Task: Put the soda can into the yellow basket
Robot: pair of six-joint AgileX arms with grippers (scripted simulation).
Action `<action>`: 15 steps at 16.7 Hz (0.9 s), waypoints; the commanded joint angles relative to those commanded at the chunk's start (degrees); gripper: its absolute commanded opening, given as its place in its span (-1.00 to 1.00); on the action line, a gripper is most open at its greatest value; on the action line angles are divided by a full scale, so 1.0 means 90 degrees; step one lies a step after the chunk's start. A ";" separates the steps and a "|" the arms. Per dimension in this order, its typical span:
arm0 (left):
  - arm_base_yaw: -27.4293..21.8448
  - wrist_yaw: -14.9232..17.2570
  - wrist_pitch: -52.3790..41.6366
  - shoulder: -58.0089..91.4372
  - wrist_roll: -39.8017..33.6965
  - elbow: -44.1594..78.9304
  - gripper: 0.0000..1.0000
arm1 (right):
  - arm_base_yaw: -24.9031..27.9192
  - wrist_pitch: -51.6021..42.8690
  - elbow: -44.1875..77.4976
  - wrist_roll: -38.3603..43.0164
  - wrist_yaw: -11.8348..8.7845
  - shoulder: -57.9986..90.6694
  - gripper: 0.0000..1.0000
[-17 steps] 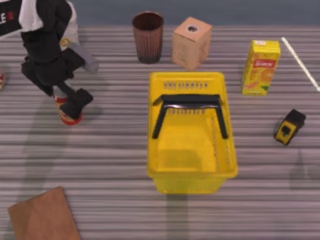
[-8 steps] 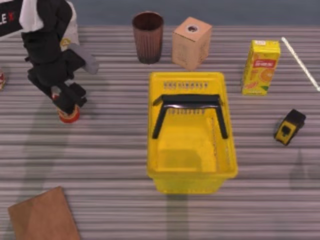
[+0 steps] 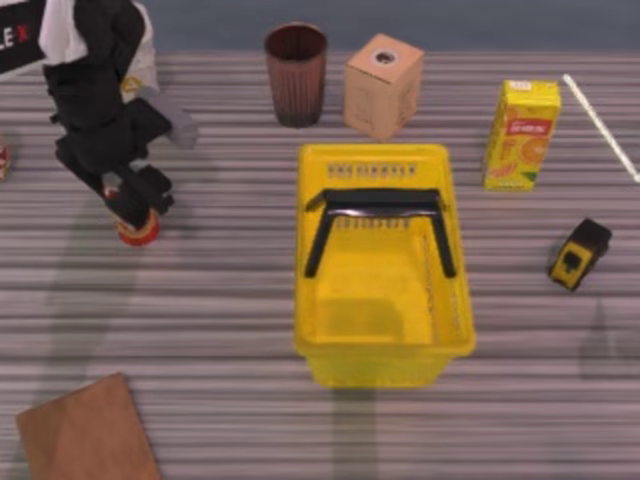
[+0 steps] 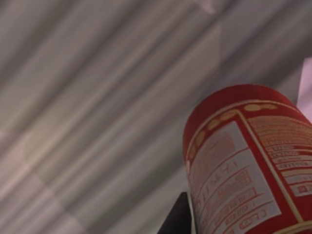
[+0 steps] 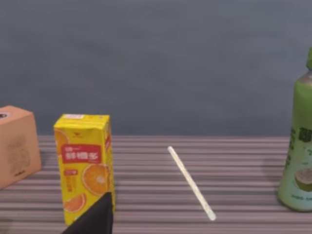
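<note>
We list the yellow basket (image 3: 384, 268) at table centre, our left gripper (image 3: 135, 205) at nine o'clock of it with fingers closed around the soda can (image 3: 138, 229), which stands on the table, well apart from the basket.

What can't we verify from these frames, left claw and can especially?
- Left claw: the arm hides its fingers in the top view, so grip unconfirmed.
- Soda can: mostly under the claw there; the left wrist view cuts it off at the frame edge.
- Right claw: outside the top view.
- Green bottle: cropped by the right wrist view's edge.
</note>
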 joint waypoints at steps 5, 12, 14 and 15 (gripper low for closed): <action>0.0011 -0.0001 -0.0001 -0.0011 0.0008 -0.0002 -1.00 | 0.0000 0.0000 0.0000 0.0000 0.0000 0.0000 1.00; -0.0172 0.1054 0.1416 -0.0097 -0.0415 -0.0348 -1.00 | 0.0000 0.0000 0.0000 0.0000 0.0000 0.0000 1.00; -0.0254 0.1728 0.2403 -0.0156 -0.0734 -0.0590 -1.00 | 0.0000 0.0000 0.0000 0.0000 0.0000 0.0000 1.00; -0.0297 0.2106 0.2968 -0.0191 -0.0921 -0.0734 -1.00 | 0.0000 0.0000 0.0000 0.0000 0.0000 0.0000 1.00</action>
